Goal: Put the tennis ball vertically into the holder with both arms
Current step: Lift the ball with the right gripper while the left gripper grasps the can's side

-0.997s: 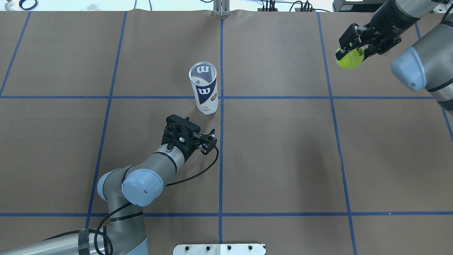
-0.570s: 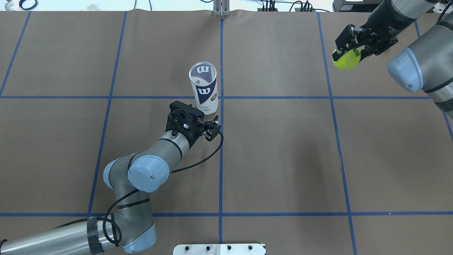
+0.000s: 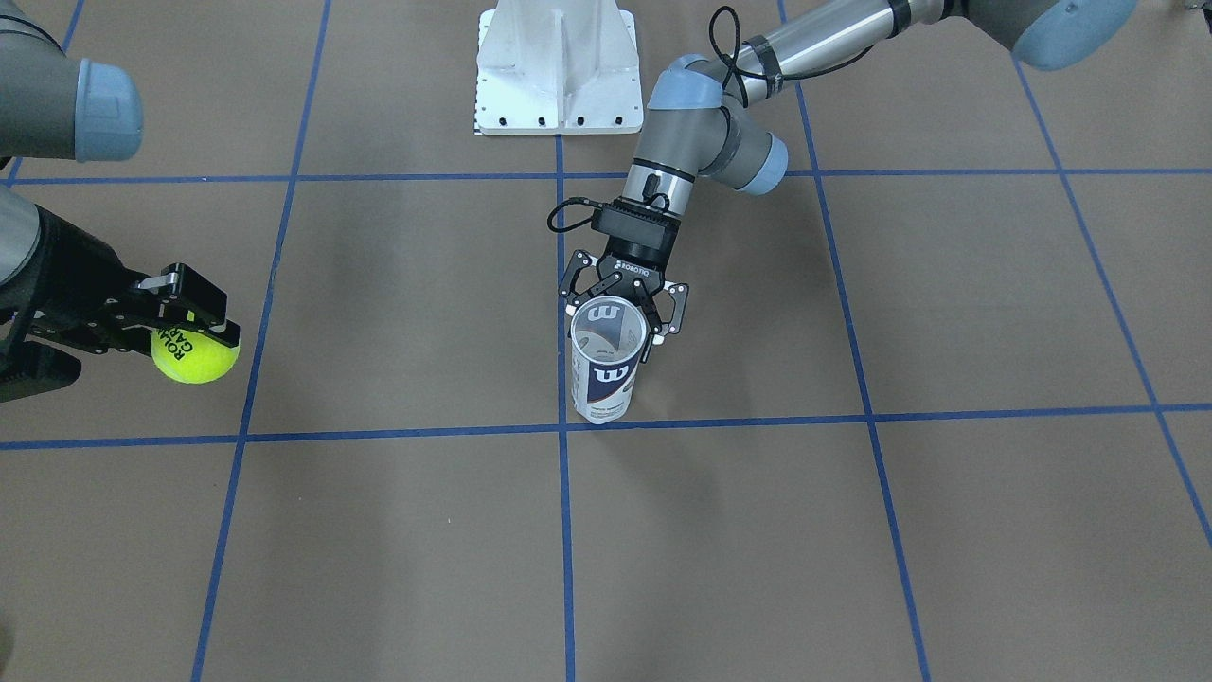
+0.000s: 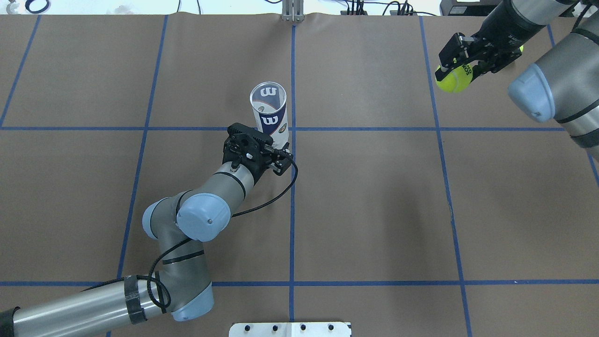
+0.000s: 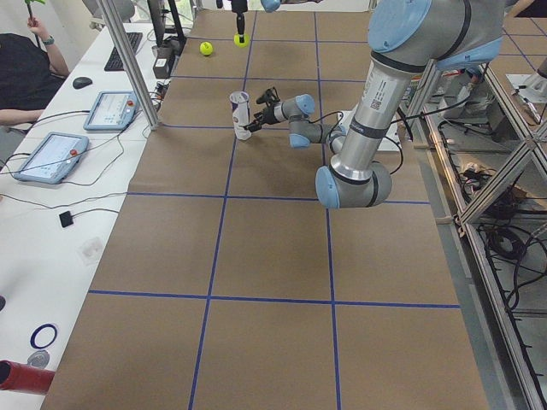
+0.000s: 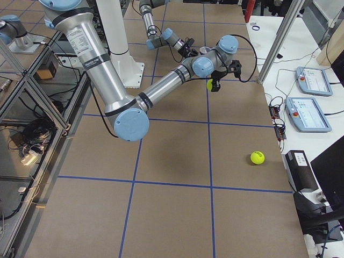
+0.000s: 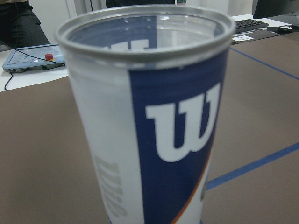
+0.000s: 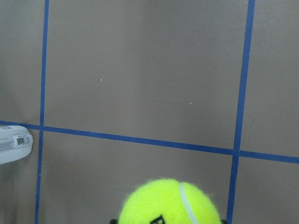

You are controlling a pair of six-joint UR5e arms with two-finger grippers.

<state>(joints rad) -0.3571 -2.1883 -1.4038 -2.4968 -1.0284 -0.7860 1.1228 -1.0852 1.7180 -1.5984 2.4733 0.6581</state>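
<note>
Progress partial: right gripper (image 4: pixel 450 71) clamps tennis ball (image 4: pixel 453 80) at far right, well apart from holder (image 4: pixel 270 111); left gripper (image 3: pixel 622 317), jaws spread, brackets the upright holder, not yet gripping. Insertion outstanding.

Light is bright, even and diffuse from above in all views: shadows on the brown bench (image 4: pixel 374 70) are soft and faint, e.g. a vague dark patch right of centre in the overhead view, and the strip beyond the far edge is blown out white. Left wrist cam: holder (image 7: pixel 149 116) fills the frame, rim fairly crisp w/ dull sheen, lower label soft, bkgd fairly sharp. Right wrist cam: bench sharp, tennis ball (image 8: pixel 170 203) at bottom edge slightly soft; side views lean at edges (wide-angle), w/ glare streak on right arm (image 6: pixel 91 48).
</note>
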